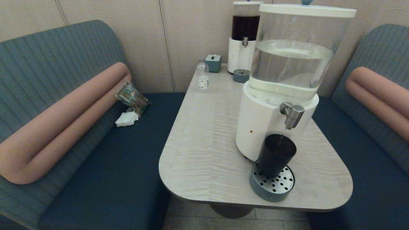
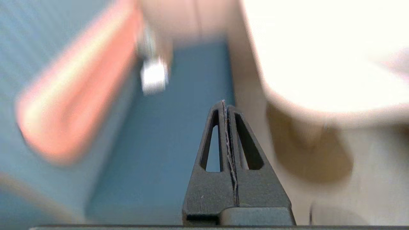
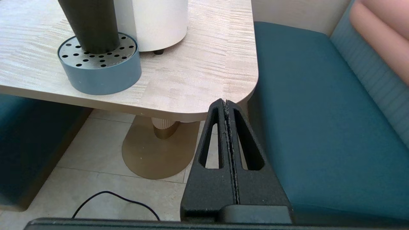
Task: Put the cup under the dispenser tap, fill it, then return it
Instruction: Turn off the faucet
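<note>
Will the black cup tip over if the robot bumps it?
Probably, near the top: the cup is tall, with a base narrower than its rim. Water is streaming in from the tap, so it may get steadier but could spill. Its smooth sides look slippery.

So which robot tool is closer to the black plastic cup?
Right, as far as the views show. The right tool sits shut just below the table corner near the black plastic cup. The left tool is shut over the blue bench, with no cup in its view.

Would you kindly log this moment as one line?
dark tapered plastic cup: on grey drip tray, under steel tap, water running | left hand: shut, empty | right hand: shut, empty
</note>
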